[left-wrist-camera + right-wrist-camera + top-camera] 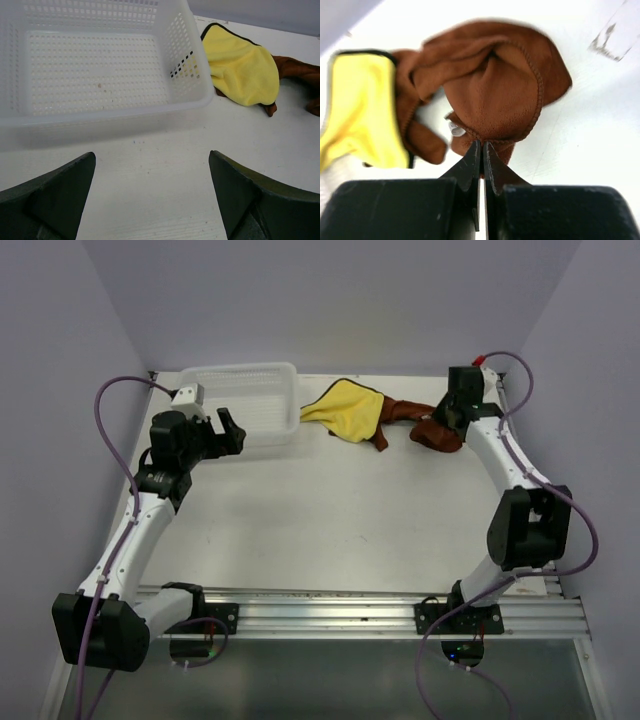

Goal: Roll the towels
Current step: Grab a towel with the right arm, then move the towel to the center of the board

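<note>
The basket [192, 65] is white plastic, a shallow rectangle with rounded corners, its walls and floor pierced by a fine grid of holes and topped by a smooth solid rim. It sits at the far left of the table [330, 510], a matte white surface with faint scuffs.

Just beside the basket's right wall lies the yellow towel [240, 70]. It is soft and fleecy, bunched into a rounded heap, with a thin dark hem tracing its edge. Its far side overlaps the brown towel [495, 85], which lies farther from the basket on that same side. This one is rust-coloured with a short nap and stitched hems, crumpled into a domed fold with a loose strip trailing toward the yellow cloth.

The right gripper [481, 150], well right of the basket, has its black fingers pressed together, pinching the brown towel's near hem. The left gripper [152, 190] hangs before the basket's near wall, apart from it. Its dark wedge-shaped fingers are spread wide over bare table.

From the basket's near wall toward the arm bases the table is open, as is the strip in front of both towels. Behind the basket the back wall stands close, and the left wall is just beside it.
</note>
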Robot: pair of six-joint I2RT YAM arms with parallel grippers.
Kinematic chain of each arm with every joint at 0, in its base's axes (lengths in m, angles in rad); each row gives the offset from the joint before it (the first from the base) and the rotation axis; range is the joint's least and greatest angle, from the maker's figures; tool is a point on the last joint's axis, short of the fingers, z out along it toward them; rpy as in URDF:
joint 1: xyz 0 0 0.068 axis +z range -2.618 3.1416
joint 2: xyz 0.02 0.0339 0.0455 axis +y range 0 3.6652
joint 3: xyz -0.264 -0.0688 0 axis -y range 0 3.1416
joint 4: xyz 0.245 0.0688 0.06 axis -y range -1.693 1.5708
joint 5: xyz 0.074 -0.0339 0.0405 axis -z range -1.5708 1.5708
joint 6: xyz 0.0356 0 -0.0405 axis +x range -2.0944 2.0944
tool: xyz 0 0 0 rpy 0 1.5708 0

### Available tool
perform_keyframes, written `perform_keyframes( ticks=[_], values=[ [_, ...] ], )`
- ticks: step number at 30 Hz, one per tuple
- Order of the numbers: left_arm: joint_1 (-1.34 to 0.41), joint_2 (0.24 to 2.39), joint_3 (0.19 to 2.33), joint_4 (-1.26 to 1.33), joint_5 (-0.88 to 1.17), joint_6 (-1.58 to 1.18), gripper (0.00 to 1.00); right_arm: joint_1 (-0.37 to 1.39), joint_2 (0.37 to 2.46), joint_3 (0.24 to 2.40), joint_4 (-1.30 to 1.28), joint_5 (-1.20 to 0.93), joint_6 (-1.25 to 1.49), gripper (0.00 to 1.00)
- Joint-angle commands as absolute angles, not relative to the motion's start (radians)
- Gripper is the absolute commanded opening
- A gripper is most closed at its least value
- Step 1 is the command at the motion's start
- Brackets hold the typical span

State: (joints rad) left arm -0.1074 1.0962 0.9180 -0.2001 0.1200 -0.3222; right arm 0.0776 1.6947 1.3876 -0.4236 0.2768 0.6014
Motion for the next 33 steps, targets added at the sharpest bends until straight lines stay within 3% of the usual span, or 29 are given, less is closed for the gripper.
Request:
perform_keyframes(
  ticks=[1, 20, 26, 31, 33],
  values=[
    [-0.104, 1.072, 0.931, -0.175, 0.130, -0.328, 1.00, 0.077, 1.588, 1.491, -0.520, 0.354, 0.644, 0.00],
    [-0.104, 1.066, 0.925, -0.166, 0.150, -0.324, 1.00, 0.077, 1.563, 2.023, -0.776, 0.292, 0.522, 0.00],
    [-0.106, 1.066, 0.920, -0.160, 0.150, -0.322, 0.99, 0.077, 1.555, 2.069, -0.770, 0.259, 0.499, 0.00],
    [-0.106, 1.088, 0.925, -0.150, 0.182, -0.330, 1.00, 0.077, 1.738, 2.539, -0.945, 0.236, 0.477, 0.00],
    [-0.104, 1.100, 0.927, -0.131, 0.219, -0.334, 1.00, 0.077, 1.758, 2.579, -0.918, 0.229, 0.477, 0.00]
  ],
)
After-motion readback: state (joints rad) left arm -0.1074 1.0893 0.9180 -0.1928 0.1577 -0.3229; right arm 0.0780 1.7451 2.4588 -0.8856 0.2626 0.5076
